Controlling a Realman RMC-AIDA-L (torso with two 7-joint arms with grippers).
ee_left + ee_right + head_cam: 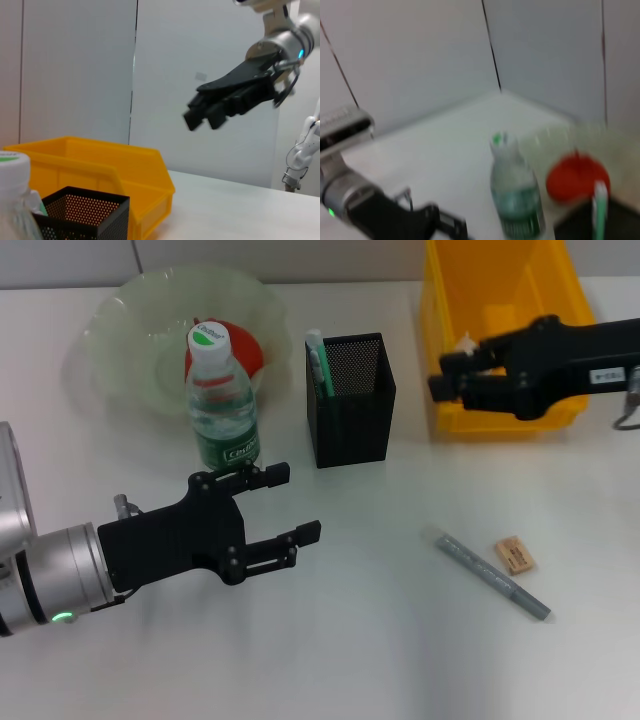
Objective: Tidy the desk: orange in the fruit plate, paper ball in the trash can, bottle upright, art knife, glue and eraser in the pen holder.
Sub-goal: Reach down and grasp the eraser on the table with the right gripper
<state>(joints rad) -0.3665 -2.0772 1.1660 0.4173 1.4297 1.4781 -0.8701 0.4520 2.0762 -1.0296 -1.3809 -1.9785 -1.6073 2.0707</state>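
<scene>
The orange (240, 348) lies in the pale-green fruit plate (130, 320). In front of it the bottle (222, 400) stands upright. The mint-green art knife (317, 362) stands in the black mesh pen holder (350, 405). On the desk (380, 640) to the right lie the grey glue (492, 575) and the tan eraser (515, 555). My left gripper (288, 504) hovers open and empty just in front of the bottle. My right gripper (447, 375) hangs mostly closed over the left wall of the yellow trash can (500, 280). A small white wad, seemingly the paper ball (467, 342), shows inside the can beside it.
The left wrist view shows the trash can (100, 165), the pen holder (85, 210) and the right gripper (200, 116) in the air above them. The right wrist view shows the bottle (515, 200), the orange (577, 177) and the left gripper (445, 225).
</scene>
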